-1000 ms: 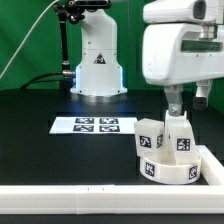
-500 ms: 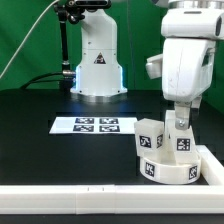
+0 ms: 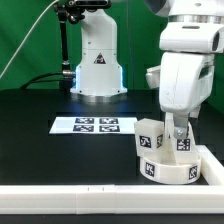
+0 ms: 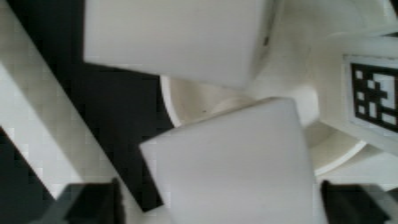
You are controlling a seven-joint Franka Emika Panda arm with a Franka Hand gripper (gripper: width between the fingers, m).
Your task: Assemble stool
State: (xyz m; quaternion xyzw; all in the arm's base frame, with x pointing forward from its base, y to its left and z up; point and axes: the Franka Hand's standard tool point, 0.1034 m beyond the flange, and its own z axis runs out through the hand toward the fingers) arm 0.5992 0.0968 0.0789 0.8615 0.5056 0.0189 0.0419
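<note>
Exterior view: the seat [image 3: 166,167] lies on the black table [image 3: 40,110] near its front edge, toward the exterior view's right, in the corner formed by the white rail [image 3: 70,195] along the front and its arm up the right side. Three legs stand on the seat, one leg [image 3: 150,137] at the exterior view's left and another leg [image 3: 182,138] at the right. The gripper [image 3: 178,127] hangs over the right-hand one, fingers at its top; they stand wide open and do not hold it yet. The marker board [image 3: 94,125] lies flat toward the table's middle.

Wrist view: three white leg blocks fill the frame, a tag [image 4: 372,93] at the side; the fingers are blurred dark shapes.
</note>
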